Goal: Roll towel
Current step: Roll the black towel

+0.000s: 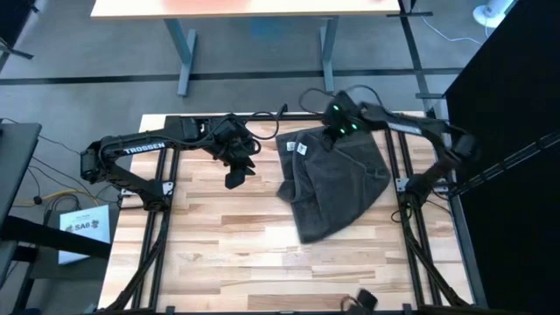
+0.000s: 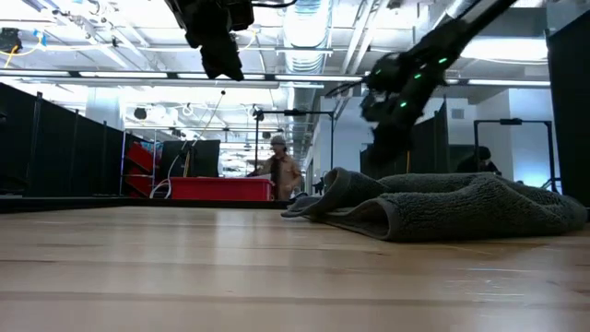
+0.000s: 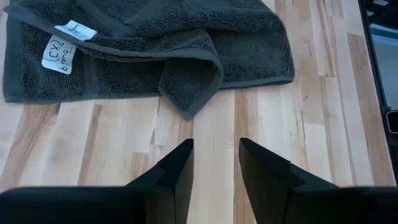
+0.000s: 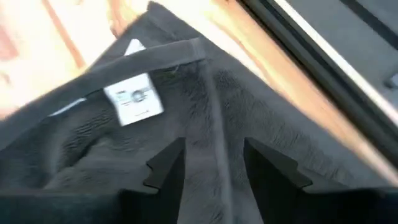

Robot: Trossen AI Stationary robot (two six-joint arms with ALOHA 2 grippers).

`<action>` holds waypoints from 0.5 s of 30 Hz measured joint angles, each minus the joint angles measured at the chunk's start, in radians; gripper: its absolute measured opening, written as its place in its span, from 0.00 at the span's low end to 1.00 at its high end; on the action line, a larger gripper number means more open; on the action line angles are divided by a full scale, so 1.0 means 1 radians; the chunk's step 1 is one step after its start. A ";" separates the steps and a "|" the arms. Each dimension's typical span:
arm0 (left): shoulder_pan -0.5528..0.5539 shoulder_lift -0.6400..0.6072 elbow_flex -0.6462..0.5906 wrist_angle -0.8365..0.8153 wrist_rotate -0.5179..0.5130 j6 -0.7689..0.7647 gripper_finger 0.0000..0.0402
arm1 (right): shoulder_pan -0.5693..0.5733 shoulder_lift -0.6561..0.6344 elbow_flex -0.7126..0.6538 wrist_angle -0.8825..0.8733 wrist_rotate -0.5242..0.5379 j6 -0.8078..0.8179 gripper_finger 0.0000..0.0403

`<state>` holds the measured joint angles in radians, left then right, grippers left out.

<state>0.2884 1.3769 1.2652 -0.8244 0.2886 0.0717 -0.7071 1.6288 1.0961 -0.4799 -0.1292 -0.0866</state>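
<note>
The dark grey towel (image 1: 335, 182) lies crumpled on the right half of the wooden table, partly folded over itself, with a white tag (image 1: 302, 149) near its far left corner. It also shows in the low view (image 2: 442, 207), the left wrist view (image 3: 155, 43) and the right wrist view (image 4: 205, 106). My left gripper (image 3: 214, 165) is open and empty, raised over bare wood to the left of the towel (image 1: 238, 172). My right gripper (image 4: 211, 165) is open over the towel's far edge near the tag (image 4: 134, 99), and it shows in the high view (image 1: 337, 127). I cannot tell whether it touches the cloth.
Bare wood (image 1: 219, 236) lies left of and nearer than the towel. Black frame rails (image 1: 411, 227) run along the table's sides. A small dark object (image 1: 367, 299) sits at the near edge. A person (image 2: 279, 171) stands far back in the room.
</note>
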 joint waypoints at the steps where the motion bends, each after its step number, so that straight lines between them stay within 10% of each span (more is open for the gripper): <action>1: 0.000 0.000 0.000 -0.001 0.000 -0.001 0.28 | -0.010 0.044 0.043 -0.021 -0.025 -0.028 0.39; 15: 0.000 0.000 0.000 -0.051 -0.001 -0.011 0.28 | -0.093 0.398 0.352 -0.254 -0.253 -0.212 0.39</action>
<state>0.2886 1.3769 1.2652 -0.8751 0.2874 0.0609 -0.8001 2.0267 1.4479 -0.7343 -0.3823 -0.2987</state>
